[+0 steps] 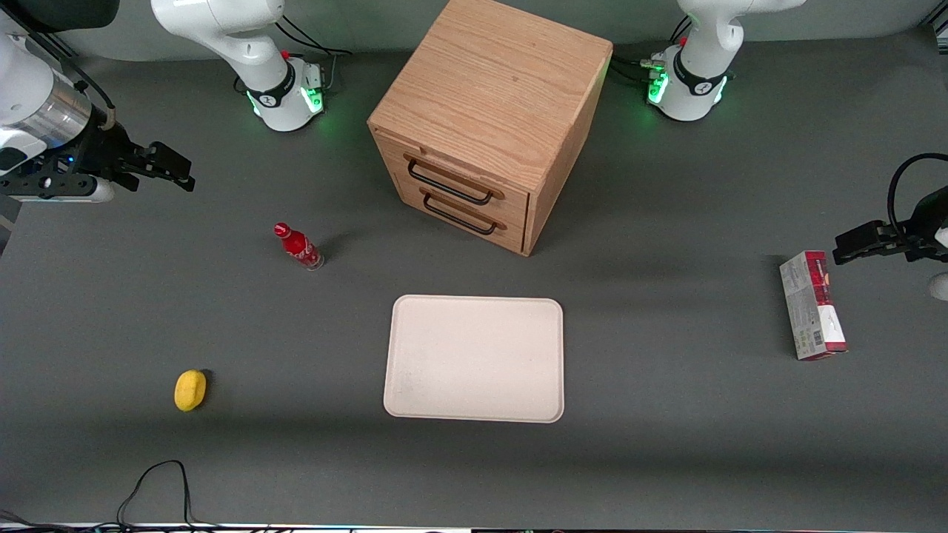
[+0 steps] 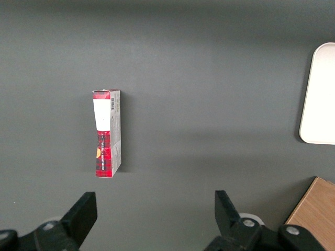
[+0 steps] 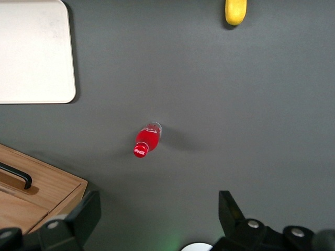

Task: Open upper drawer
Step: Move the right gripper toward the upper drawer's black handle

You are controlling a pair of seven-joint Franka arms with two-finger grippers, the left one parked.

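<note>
Desk (image 1: 666, 459) is plain dark grey. Cabinet (image 1: 496, 89) and its upper drawer (image 1: 463, 181) are light oak grain with black wire handles. Gripper (image 1: 167, 169), out at the working arm's end of the desk, is black. Red bottle (image 1: 298, 246), yellow lemon-looking thing (image 1: 190, 389), cream tray (image 1: 475, 359), red tartan and grey box (image 1: 812, 305).

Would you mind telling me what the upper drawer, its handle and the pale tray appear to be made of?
The upper drawer looks like light oak, or an oak veneer: matte, with visible grain. Its handle seems to be thin black metal bar, though coated plastic is possible. The tray looks like off-white matte plastic or moulded fibre, smooth with rounded corners. The gripper hangs open toward the working arm's end of the table, away from the cabinet.
</note>
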